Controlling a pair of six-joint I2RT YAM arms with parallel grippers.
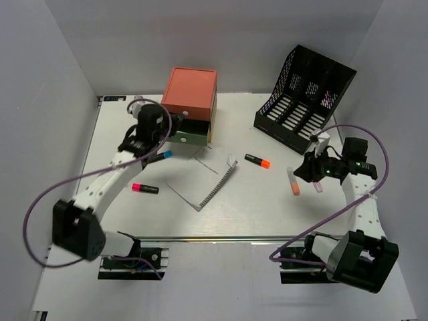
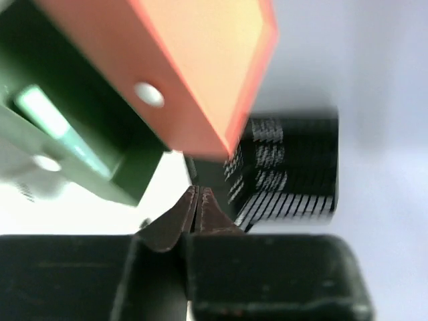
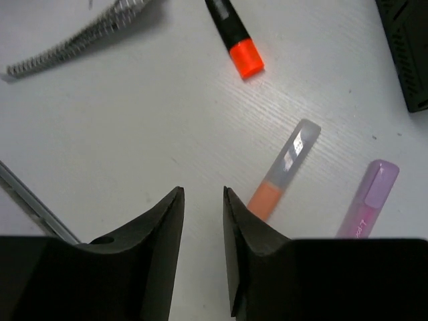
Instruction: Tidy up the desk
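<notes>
Along the near edge, a metal rail point(image 1: 221, 239) fronts the tabletop point(image 1: 267, 214): white, flat, rectangular, running back to the walls. Judge it heavy, rigid and slick. Nothing on it to grip, so work the loose items instead. Your right pincer point(image 3: 202, 194) hovers released and empty by a clear-capped orange marker point(image 3: 281, 174). Farther back, your left pincer point(image 2: 198, 197) is clenched on nothing beside the orange-topped drawer box point(image 1: 190, 90). A mesh file rack point(image 1: 304, 93) stands far right.
</notes>
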